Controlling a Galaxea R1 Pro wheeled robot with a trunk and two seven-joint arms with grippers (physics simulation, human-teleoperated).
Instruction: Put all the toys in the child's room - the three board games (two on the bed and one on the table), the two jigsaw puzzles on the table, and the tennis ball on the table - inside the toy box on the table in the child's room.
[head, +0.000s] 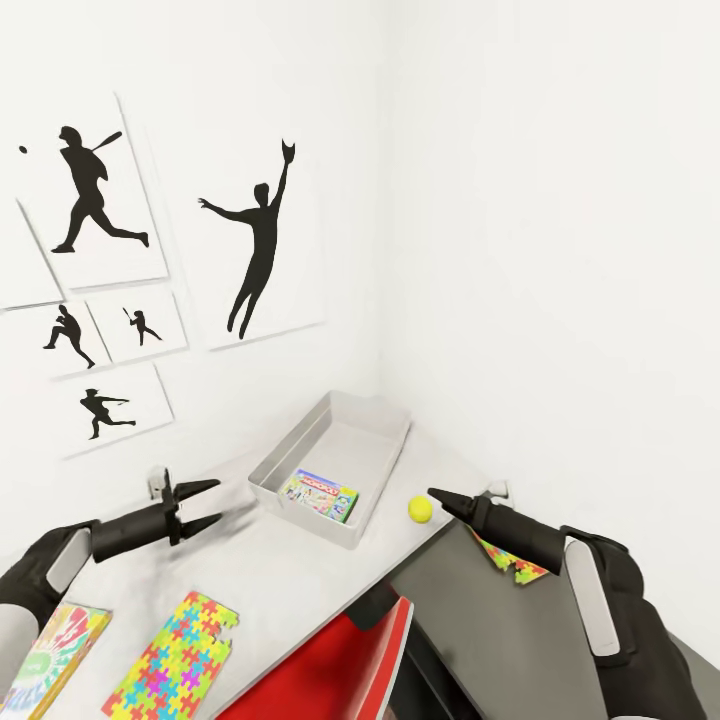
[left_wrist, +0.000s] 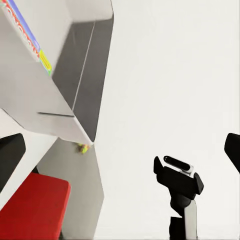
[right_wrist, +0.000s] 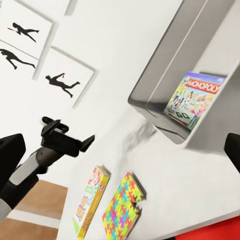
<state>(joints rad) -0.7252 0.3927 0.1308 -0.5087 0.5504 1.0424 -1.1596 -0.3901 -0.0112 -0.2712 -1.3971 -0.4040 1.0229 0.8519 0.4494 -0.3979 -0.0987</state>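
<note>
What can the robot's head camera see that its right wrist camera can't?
Head view alone: the yellow tennis ball, the right gripper beside it, and a jigsaw puzzle under that arm. Right wrist view alone: the Monopoly name readable on the board game. Both: the grey toy box, the open left gripper, the colourful jigsaw puzzle, and another board game.

Corner of white walls; black-silhouette baseball posters on one; white table; red chair; wooden floor.
</note>
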